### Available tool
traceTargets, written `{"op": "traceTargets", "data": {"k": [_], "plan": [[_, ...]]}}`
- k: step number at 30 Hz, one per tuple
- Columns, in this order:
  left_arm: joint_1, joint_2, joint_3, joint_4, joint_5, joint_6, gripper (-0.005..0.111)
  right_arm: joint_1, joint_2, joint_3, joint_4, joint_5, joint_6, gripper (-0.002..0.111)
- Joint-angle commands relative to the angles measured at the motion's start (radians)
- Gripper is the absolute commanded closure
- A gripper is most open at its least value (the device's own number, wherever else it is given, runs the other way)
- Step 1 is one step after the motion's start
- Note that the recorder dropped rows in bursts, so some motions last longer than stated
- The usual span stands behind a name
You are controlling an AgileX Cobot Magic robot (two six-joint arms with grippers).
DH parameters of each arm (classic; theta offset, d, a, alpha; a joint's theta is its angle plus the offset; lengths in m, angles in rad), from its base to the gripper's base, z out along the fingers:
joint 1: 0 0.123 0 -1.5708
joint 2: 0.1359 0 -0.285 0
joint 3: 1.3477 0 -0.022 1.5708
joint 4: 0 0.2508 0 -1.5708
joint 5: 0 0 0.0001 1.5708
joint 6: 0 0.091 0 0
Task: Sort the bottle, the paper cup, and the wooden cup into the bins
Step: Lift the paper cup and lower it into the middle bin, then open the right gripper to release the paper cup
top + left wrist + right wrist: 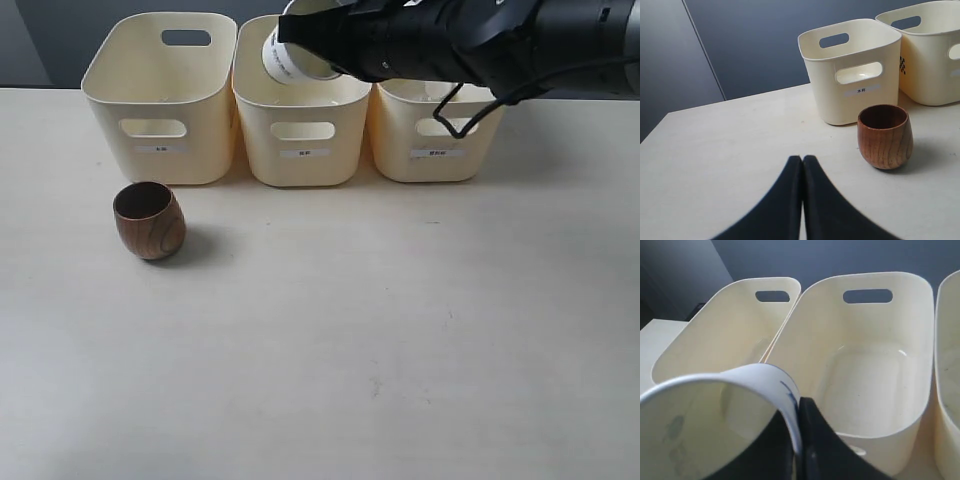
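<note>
The white paper cup [288,58] hangs tilted over the middle bin [300,165], with my right gripper [305,35] shut on its rim. In the right wrist view the paper cup [700,425] has its wall pinched between the black fingers [812,440], above the middle bin [865,320]. The brown wooden cup [149,220] stands upright on the table in front of the left bin [110,120]. My left gripper [802,161] is shut and empty, high over the table, a short way from the wooden cup [885,136]. The bottle is not visible.
The right bin [395,150] stands under my right arm, and its inside is mostly hidden. The left bin [730,325] and the middle bin look empty. A dark wall runs behind the bins. The pale table [400,330] stretches in front.
</note>
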Motion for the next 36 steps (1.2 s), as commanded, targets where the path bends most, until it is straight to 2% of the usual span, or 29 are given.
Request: {"op": "traceTargets", "data": {"k": [1,13,15,17,18,19,21,23,28,30,36], "plan": [[-0.003,-0.005,0.001,0.0,-0.005,-0.002,0.107,-0.002,0.021,-0.003,0.002,-0.109,-0.01,0.108],[-0.003,-0.005,0.001,0.0,-0.005,-0.002,0.107,-0.002,0.105,-0.004,-0.127,-0.288,-0.01,0.107],[-0.003,-0.005,0.001,0.0,-0.005,-0.002,0.107,-0.002,0.118,-0.014,-0.127,-0.295,-0.01,0.096],[-0.003,-0.005,0.001,0.0,-0.005,-0.002,0.107,-0.002,0.134,-0.039,-0.127,-0.269,-0.01,0.078],[-0.003,-0.005,0.001,0.0,-0.005,-0.002,0.107,-0.002,0.146,-0.057,-0.123,-0.239,-0.007,0.062],[-0.003,-0.005,0.001,0.0,-0.005,-0.002,0.107,-0.002,0.153,-0.077,-0.123,-0.222,-0.007,0.052],[-0.003,-0.005,0.001,0.0,-0.005,-0.002,0.107,-0.002,0.176,-0.114,-0.123,-0.176,-0.006,0.036],[-0.003,-0.005,0.001,0.0,-0.005,-0.002,0.107,-0.002,0.191,-0.142,-0.115,-0.134,-0.006,0.04],[-0.003,-0.005,0.001,0.0,-0.007,-0.002,0.107,-0.002,0.204,-0.154,-0.087,-0.118,-0.005,0.065],[-0.003,-0.005,0.001,0.0,-0.007,-0.002,0.107,-0.002,0.204,-0.154,-0.087,-0.114,-0.003,0.072],[-0.003,-0.005,0.001,0.0,-0.007,-0.002,0.107,-0.002,0.204,-0.154,-0.087,-0.052,-0.003,0.072]]}}
